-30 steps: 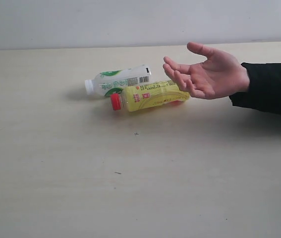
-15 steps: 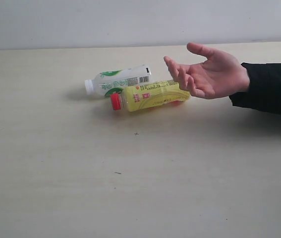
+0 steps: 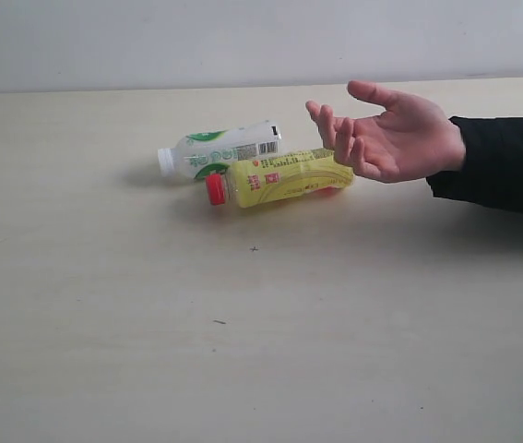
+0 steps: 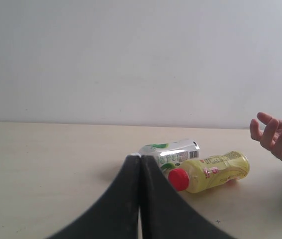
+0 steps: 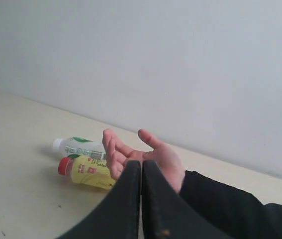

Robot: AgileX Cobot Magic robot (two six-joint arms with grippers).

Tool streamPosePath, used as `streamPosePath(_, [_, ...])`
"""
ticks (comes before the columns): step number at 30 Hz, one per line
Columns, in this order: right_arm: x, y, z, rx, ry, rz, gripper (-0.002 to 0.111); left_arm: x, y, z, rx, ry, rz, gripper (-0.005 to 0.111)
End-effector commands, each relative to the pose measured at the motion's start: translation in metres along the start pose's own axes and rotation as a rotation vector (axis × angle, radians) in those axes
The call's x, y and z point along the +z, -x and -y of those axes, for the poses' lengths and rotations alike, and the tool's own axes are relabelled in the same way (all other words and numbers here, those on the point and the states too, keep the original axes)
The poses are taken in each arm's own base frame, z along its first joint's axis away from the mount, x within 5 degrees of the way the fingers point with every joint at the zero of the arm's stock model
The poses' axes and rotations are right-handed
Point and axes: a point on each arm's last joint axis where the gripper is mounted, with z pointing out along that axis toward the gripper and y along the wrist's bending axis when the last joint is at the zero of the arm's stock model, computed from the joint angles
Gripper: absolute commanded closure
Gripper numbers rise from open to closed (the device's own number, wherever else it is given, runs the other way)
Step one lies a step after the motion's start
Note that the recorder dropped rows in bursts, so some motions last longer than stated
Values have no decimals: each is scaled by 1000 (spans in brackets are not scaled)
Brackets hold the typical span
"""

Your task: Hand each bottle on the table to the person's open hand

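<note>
Person's open hand [image 3: 399,140] curled up slightly. Left gripper [image 4: 140,158] & right gripper [image 5: 141,164] pinched together, empty, pre-grasp; nxt: open, grab yellow-labelled bottle [image 3: 284,177].

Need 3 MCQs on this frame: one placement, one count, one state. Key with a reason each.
1. In the exterior view, where is the yellow bottle?
A) in front of the white-and-green bottle
B) stacked on top of it
C) standing far left

2. How many bottles are on the table?
A) one
B) two
C) four

3. The left end effector is:
A) wide open
B) shut, empty
C) shut on a bottle

Key:
1 A: it lies on its side, nearer the camera.
2 B: only those two show.
3 B: in the left wrist view its fingers meet with nothing between.
</note>
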Motion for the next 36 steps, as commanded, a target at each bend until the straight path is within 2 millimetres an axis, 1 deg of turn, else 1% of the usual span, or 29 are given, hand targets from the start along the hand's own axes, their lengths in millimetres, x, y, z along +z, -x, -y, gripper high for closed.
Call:
streamPosePath(1, [9, -17, -3, -14, 9, -36, 107, -1, 0, 0, -5, 2, 4, 107])
streamPosePath(3, [13, -24, -5, -18, 15, -45, 107, -1, 0, 0, -5, 2, 4, 107])
streamPosePath(8, [18, -35, -9, 15, 40, -69, 107, -1, 0, 0, -5, 2, 4, 107])
streamPosePath(12, [27, -61, -12, 1, 47, -136, 107, -1, 0, 0, -5, 2, 4, 107])
streamPosePath(20, [28, -61, -13, 12, 55, -119, 107, -1, 0, 0, -3, 2, 4, 107])
streamPosePath(23, [28, -61, -13, 12, 55, -119, 107, -1, 5, 1, -8, -13, 61, 107])
streamPosePath(24, [28, -61, -13, 12, 55, -119, 107, -1, 8, 2, -25, -23, 95, 107])
streamPosePath(27, [28, -61, -13, 12, 55, -119, 107, -3, 19, 5, -208, -75, 210, 107])
streamPosePath(28, [28, -61, -13, 12, 55, -119, 107, -4, 23, 6, -309, -102, 243, 107])
streamPosePath(30, [28, -61, -13, 12, 55, -119, 107, -5, 26, 6, -386, -127, 270, 107])
streamPosePath(31, [28, -61, -13, 12, 55, -119, 107, -5, 28, 7, -408, -142, 294, 107])
streamPosePath(36, [28, -61, -13, 12, 55, -119, 107, -9, 38, 10, -405, -195, 401, 107])
